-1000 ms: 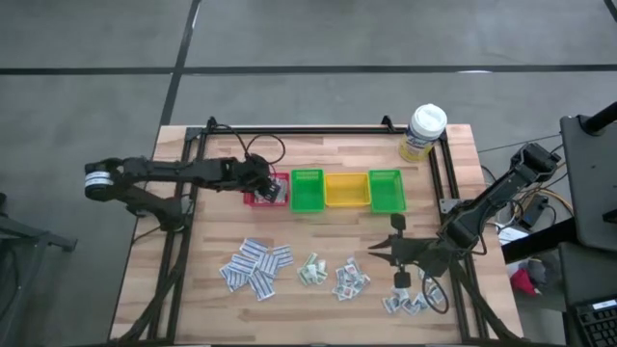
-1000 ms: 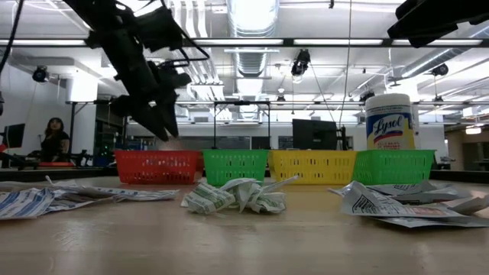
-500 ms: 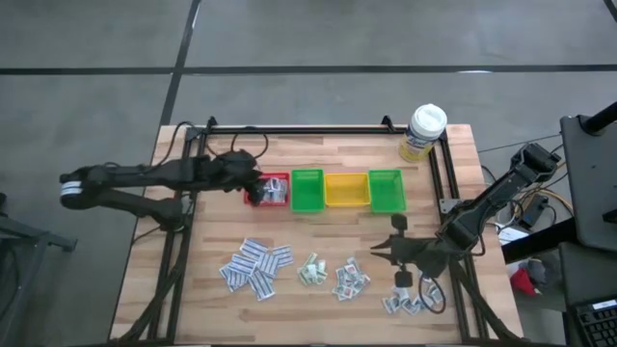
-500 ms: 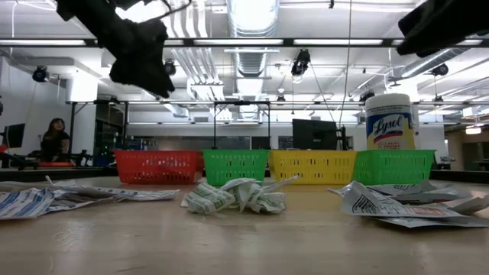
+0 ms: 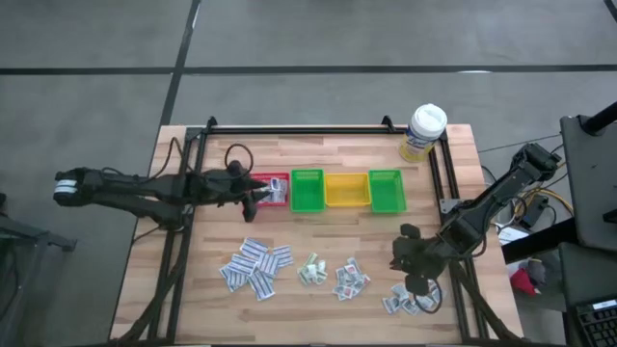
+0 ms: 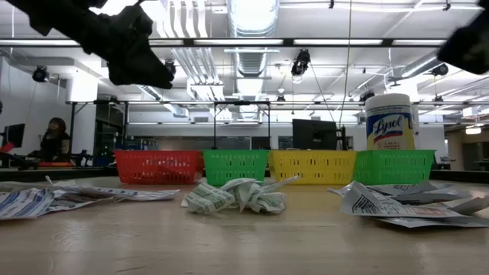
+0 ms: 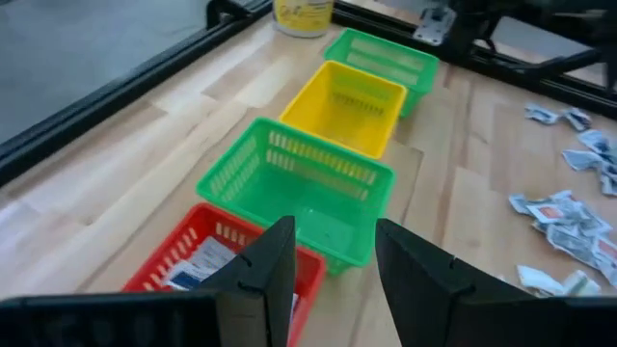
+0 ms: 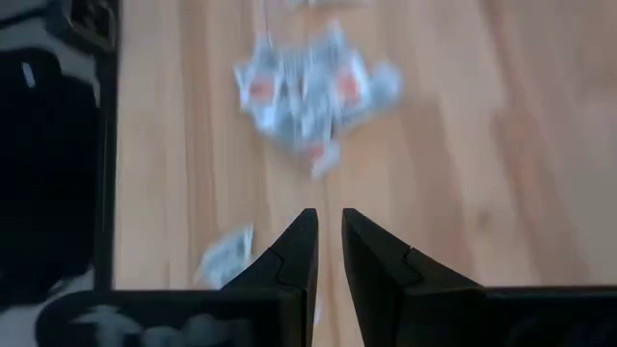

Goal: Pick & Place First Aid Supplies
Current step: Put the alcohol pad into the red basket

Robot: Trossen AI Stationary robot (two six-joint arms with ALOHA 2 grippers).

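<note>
**Bright room, one blurred view**

Long ceiling lamps [image 6: 252, 15] glare white above me and light the table [image 5: 318, 289] evenly, with only soft shadows. My right wrist picture is smeared by blur, its packets [image 8: 304, 92] unclear. In the low view my arms are dark silhouettes against the lamps.

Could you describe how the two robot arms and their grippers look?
Both arms are dark, slim and jointed, with thin black cables. The left gripper and right gripper each have two black, flat, wedge-shaped fingers. The left arm carries a white-banded joint at its elbow.

Two dark jointed arms, looping black cables
</note>
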